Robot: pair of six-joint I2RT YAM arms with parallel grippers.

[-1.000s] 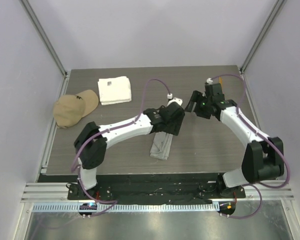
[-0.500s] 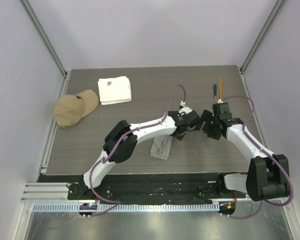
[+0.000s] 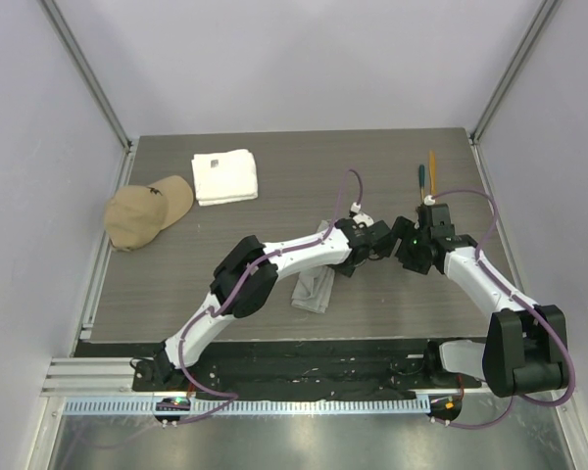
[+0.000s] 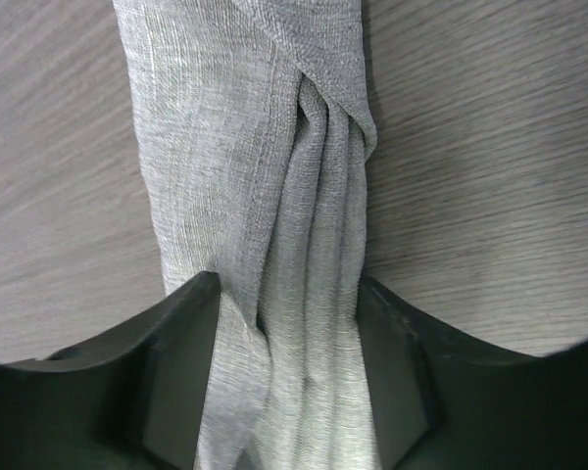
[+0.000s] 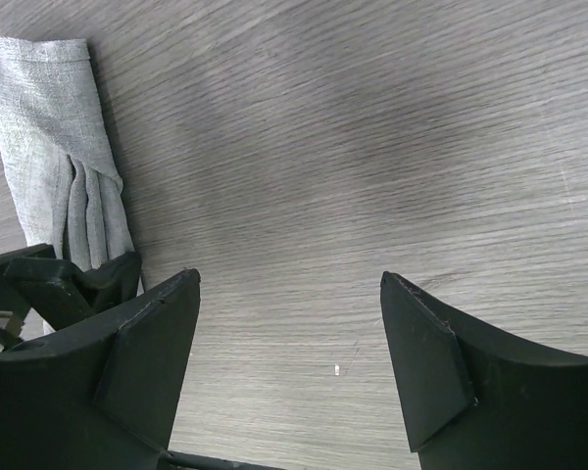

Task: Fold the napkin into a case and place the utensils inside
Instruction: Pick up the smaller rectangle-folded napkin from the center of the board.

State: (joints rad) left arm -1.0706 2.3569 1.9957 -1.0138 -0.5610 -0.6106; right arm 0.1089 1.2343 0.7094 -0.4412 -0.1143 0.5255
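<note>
The grey napkin [image 3: 312, 292] lies as a narrow folded strip near the table's middle, partly under my left arm. In the left wrist view the napkin [image 4: 265, 166] is gathered into pleats between both fingers [image 4: 181, 343], which press its sides. My left gripper [image 4: 289, 343] [image 3: 351, 257] is closing on it. To its right, my right gripper [image 3: 409, 252] [image 5: 289, 333] stands wide open over bare table, with the napkin [image 5: 49, 127] end to its left. Two utensils, a teal-handled one [image 3: 421, 177] and an orange stick [image 3: 432, 164], lie at the back right.
A thick white towel [image 3: 224, 176] lies at the back left of the table [image 3: 392, 304]. A tan cap [image 3: 147, 211] sits at the left edge. Walls and frame posts close in the table on three sides.
My left arm has come down onto the napkin and its jaws have narrowed onto the cloth. My right arm has moved toward the front, uncovering the two utensils.
</note>
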